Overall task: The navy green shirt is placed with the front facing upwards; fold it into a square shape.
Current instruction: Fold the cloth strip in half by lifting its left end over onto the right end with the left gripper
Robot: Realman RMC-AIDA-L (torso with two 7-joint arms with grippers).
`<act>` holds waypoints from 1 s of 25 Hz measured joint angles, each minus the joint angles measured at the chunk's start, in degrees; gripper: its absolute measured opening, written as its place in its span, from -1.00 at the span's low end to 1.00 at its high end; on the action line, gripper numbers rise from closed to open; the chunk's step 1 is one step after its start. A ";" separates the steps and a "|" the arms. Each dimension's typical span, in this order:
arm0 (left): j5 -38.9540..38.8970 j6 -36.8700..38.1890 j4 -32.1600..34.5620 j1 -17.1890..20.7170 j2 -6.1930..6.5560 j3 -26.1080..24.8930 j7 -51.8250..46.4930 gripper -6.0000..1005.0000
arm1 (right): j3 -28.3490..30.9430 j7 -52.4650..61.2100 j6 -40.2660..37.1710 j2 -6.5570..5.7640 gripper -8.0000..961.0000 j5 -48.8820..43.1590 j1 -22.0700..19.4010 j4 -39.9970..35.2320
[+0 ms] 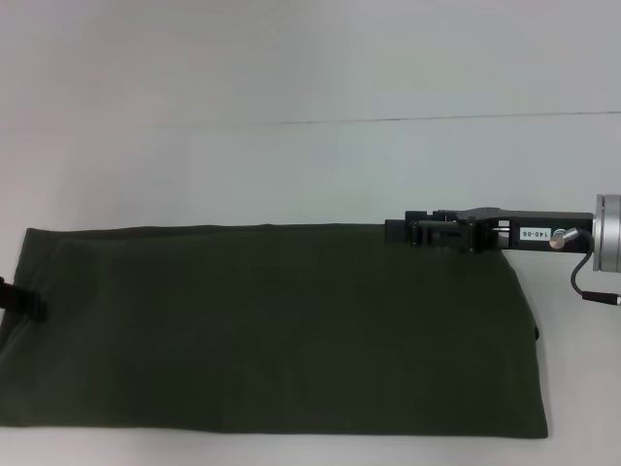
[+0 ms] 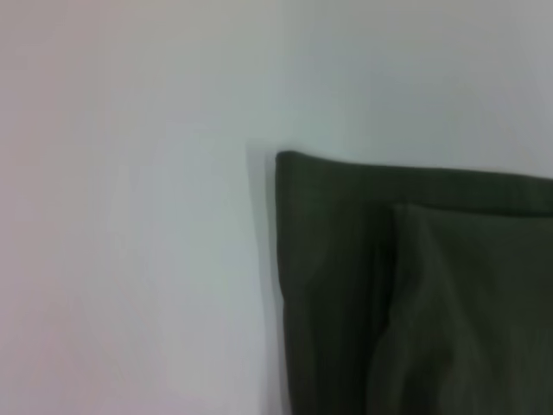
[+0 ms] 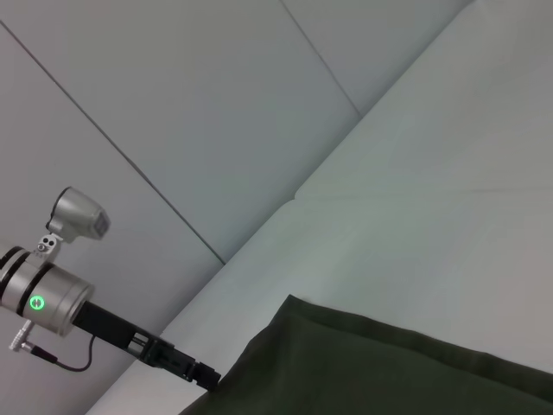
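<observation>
The dark olive-green cotton shirt [image 1: 272, 330] is lying folded into a long flat band across the white table [image 1: 291, 165], filling the head view from nine o'clock to four o'clock. The right gripper [image 1: 415, 233], black with a silver wrist, is reaching in from three o'clock and hovering at the band's far right corner; whether its fingers are clenched or released cannot be told. The left gripper [image 1: 21, 303] is showing only as a black tip at the shirt's nine o'clock edge, its grip equally unreadable.
</observation>
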 joint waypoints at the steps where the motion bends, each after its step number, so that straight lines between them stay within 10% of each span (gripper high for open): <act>1: 0.00 -0.21 -0.16 0.00 -0.02 0.24 0.00 0.71 | -0.02 0.01 0.00 0.00 0.58 0.00 0.02 0.00; 25: -0.01 -2.91 -1.67 0.10 -0.39 3.23 -0.09 0.70 | -0.10 0.04 0.28 0.00 0.58 0.00 0.22 -0.09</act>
